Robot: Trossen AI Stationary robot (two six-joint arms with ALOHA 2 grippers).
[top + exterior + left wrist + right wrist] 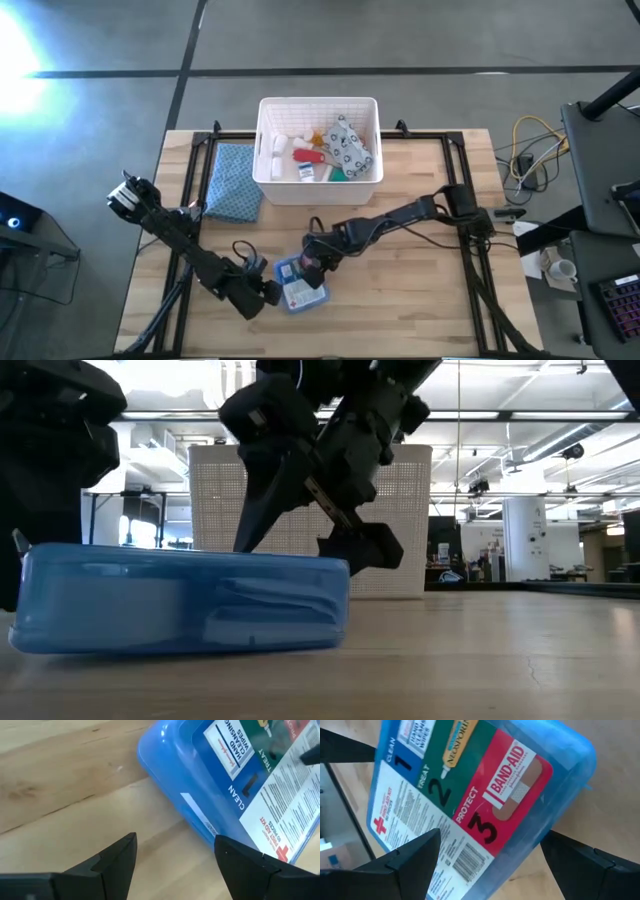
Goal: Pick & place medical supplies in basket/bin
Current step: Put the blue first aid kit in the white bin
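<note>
A translucent blue plastic first-aid case (299, 284), flat w/ rounded corners and a glossy printed label (clean/treat/protect panels, red cross, barcode), lies flat on the pale wood-plank table (420, 300) near its front edge, well apart from the white basket (268, 150); that basket, rectangular w/ slotted ribbed walls, sits at the table's far middle and holds white pill bottles (277, 146), a red tube (309, 155) and a grey-white spotted pouch (348, 143), among other small items too small to tell; a blue checked cloth (234, 182), soft and rumpled, lies just beside the basket's left wall; left hand (272, 291), on an arm stretched low across the table from the left rear, points at the case's left edge w/ fingers parted, one finger (112, 861) over bare wood, the other (247, 865) by the case's edge, gripping nothing; right hand (312, 262), on an arm reaching in from the right and angled down, hangs over the case's far end, its dark tapered fingers (405, 862) spread wide either side of the label, not clamped on it; in the low view the case's smooth side wall rests on the wood w/ the right hand tilted above it.
</note>
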